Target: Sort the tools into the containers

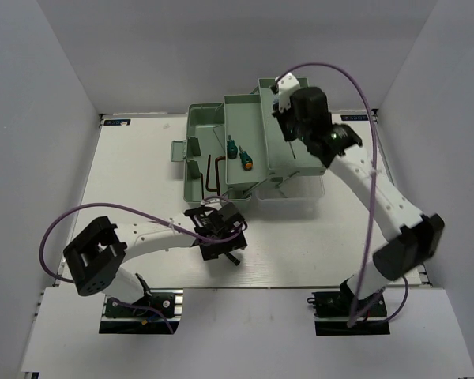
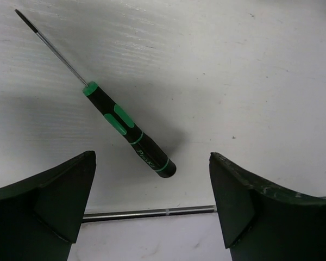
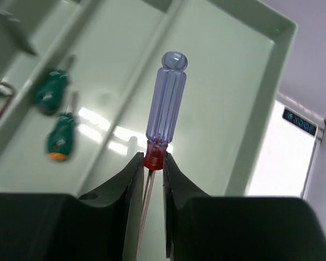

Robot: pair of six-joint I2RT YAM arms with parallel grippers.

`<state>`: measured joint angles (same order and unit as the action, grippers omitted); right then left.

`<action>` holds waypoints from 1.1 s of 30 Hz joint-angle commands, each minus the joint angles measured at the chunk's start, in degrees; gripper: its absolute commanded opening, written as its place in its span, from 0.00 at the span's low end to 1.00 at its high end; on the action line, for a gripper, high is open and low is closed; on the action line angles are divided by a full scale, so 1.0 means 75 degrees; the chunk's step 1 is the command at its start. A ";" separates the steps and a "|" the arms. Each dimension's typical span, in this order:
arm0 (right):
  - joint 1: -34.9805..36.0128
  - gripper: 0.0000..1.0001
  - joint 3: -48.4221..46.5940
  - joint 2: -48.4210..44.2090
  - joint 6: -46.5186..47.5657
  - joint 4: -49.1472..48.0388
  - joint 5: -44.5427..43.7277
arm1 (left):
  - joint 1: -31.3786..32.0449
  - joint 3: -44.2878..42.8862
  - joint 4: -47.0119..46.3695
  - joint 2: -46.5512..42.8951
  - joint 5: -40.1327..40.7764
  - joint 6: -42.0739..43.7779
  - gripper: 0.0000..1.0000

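Note:
A thin green-and-black-handled screwdriver (image 2: 131, 134) lies flat on the white table. My left gripper (image 2: 152, 185) hovers over its handle end, open wide, with both fingers clear of it; from above the gripper (image 1: 221, 246) is near the table's front. My right gripper (image 3: 155, 163) is shut on the red collar of a clear blue-purple-handled slim screwdriver (image 3: 166, 100), held handle-outward above a tray of the pale green toolbox (image 1: 201, 118). Two stubby green screwdrivers (image 3: 51, 89) (image 3: 61, 138) lie in the neighbouring tray. Dark hex keys (image 1: 213, 174) lie in the box's lower part.
A clear plastic bin stands under the toolbox's right trays. A thin grey line or rod (image 2: 152, 213) crosses the table between my left fingers. Grey walls close in the table at the left, back and right.

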<state>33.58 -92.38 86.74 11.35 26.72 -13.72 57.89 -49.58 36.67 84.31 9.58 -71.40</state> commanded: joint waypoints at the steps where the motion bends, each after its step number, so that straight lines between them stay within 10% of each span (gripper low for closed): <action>1: -0.0563 0.00 -0.1589 0.1085 -0.0377 0.1181 0.0573 | 0.0039 -0.0315 0.0162 0.0195 0.0175 -0.0160 0.95; 5: -0.1148 0.00 -0.4490 0.2821 -0.0448 0.3662 0.1710 | 0.0039 -0.0315 0.0162 0.0372 0.0175 -0.0160 0.95; 8: -0.1301 0.57 -0.4688 0.3177 -0.0436 0.4160 0.2292 | 0.0039 -0.0490 0.0080 0.0582 0.0175 -0.0160 0.95; 11: -0.1477 0.71 -0.3651 0.2559 -0.0471 0.3438 0.2788 | 0.0039 -0.0561 0.0080 0.0805 0.0175 -0.0231 0.95; 33: -0.2813 0.72 -0.1089 0.0201 -0.1455 0.2684 0.4664 | 0.0121 -0.0387 0.1194 0.2119 -0.0071 -0.0313 0.33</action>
<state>13.65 -101.25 89.41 2.26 48.10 17.82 58.65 -57.89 42.83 97.60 10.24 -73.54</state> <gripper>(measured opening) 0.721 0.349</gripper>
